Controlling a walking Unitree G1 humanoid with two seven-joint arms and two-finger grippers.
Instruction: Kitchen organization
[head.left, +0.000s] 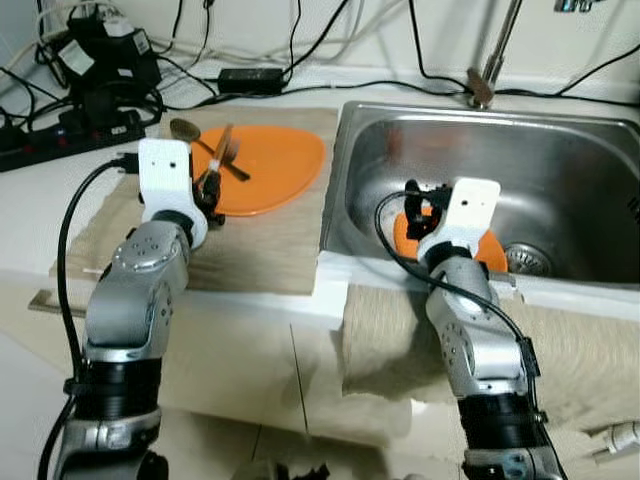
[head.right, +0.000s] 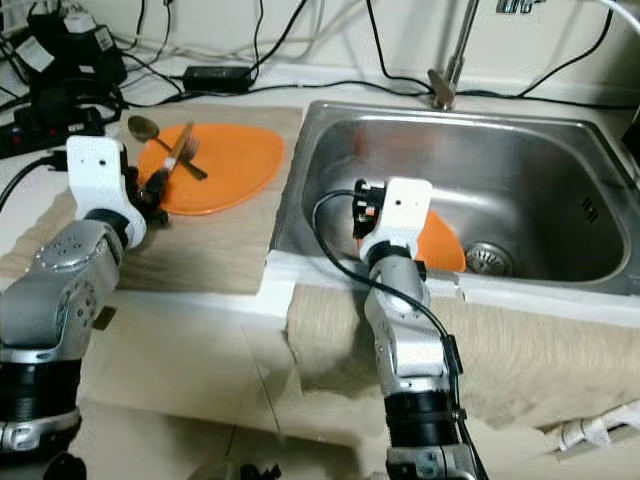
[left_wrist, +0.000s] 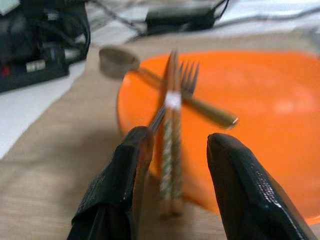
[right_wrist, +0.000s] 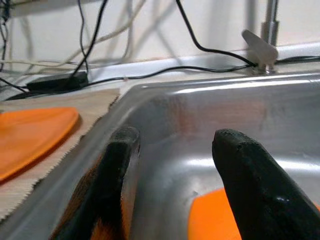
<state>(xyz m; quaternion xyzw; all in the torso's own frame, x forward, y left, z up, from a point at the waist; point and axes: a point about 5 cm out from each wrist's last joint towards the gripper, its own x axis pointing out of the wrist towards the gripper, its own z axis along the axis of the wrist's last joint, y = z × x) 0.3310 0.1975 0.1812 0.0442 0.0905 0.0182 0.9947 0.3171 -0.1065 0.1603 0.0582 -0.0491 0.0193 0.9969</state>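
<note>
An orange plate (head.left: 270, 165) lies on a beige mat (head.left: 260, 245) left of the sink. On it rest a spoon (left_wrist: 116, 60), a fork (left_wrist: 189, 79) and a pair of wooden chopsticks (left_wrist: 171, 145) with a white band. My left gripper (left_wrist: 175, 142) is at the plate's near edge, open, with the chopstick ends lying between its fingers and touching neither. A second orange plate (head.left: 492, 250) lies in the steel sink (head.left: 560, 170). My right gripper (right_wrist: 177, 137) hangs open over the sink's left part, just above that plate, holding nothing.
A black power strip (head.left: 70, 135), an adapter (head.left: 250, 78) and several cables run along the back of the counter. The tap (head.left: 485, 85) stands behind the sink, the drain (head.left: 527, 260) at its front. A beige towel (head.left: 400, 340) hangs over the counter's front edge.
</note>
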